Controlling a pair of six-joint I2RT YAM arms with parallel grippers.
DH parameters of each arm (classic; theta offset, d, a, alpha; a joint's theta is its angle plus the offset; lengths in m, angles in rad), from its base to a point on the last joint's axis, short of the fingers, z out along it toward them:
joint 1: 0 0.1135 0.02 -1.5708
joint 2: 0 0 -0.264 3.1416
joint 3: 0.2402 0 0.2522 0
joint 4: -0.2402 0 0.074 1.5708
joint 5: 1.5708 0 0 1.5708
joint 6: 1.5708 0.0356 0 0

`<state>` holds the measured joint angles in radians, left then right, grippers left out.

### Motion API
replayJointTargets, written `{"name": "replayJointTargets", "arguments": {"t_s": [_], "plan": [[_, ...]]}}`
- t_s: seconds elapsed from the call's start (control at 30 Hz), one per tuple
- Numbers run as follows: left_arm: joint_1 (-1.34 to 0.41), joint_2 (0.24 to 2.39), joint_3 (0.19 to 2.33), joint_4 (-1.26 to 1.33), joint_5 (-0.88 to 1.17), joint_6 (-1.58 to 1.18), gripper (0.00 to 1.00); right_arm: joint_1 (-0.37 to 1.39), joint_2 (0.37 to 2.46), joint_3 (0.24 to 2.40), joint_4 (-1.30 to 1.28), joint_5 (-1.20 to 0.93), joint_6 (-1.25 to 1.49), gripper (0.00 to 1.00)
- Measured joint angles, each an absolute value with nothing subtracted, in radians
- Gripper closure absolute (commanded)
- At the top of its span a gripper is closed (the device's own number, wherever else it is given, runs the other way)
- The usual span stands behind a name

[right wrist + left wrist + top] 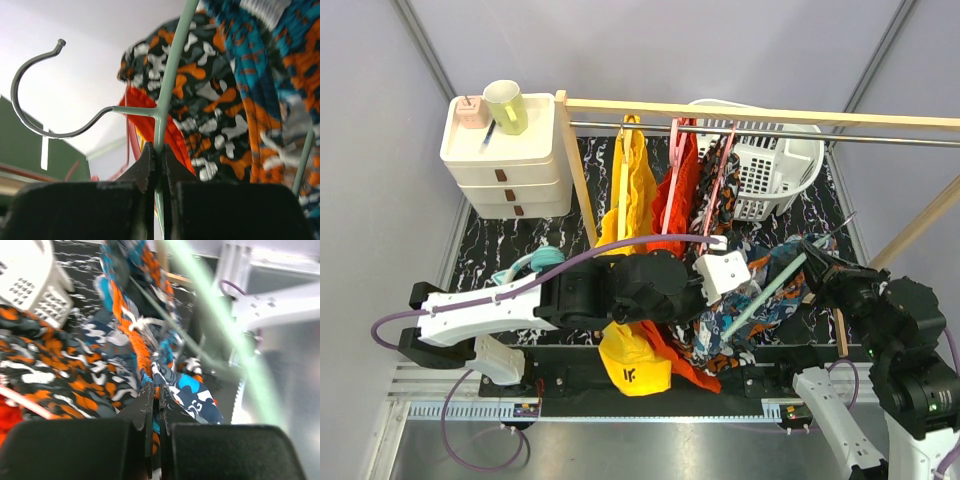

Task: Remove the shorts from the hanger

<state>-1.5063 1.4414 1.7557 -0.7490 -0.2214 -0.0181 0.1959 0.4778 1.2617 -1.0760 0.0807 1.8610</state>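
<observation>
Two tools, both closed. Left wrist: left tool (155, 390) pinched tight on a fold of the blue/teal shorts (192, 392). Dark grey shorts (45, 360) off to its left, mint hanger (215, 305) slanting up to its right. Right wrist: right tool (159, 149) clamped on the hanger's stem, metal hook (13, 97) up-left of it, both shorts up-right. Top view: blue/teal shorts bunched between the tools, high over the surface (520, 250). Dark grey shorts hang from the rail (760, 128) beyond the left tool.
</observation>
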Motion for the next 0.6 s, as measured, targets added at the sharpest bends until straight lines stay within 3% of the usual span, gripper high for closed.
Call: {"name": "replayJointTargets", "arguments": {"t_s": [0.33, 0.6], "plan": [[-1.506, 1.459, 1.755, -0.632, -0.41, -0.018, 1.0, 0.196, 0.396, 1.259, -1.066, -0.169, 1.824, 1.0], [-1.506, 1.591, 1.87, -0.59, -0.532, -0.019, 1.0, 0.196, 0.52, 1.489, -1.074, -0.263, 1.56, 1.0]]}}
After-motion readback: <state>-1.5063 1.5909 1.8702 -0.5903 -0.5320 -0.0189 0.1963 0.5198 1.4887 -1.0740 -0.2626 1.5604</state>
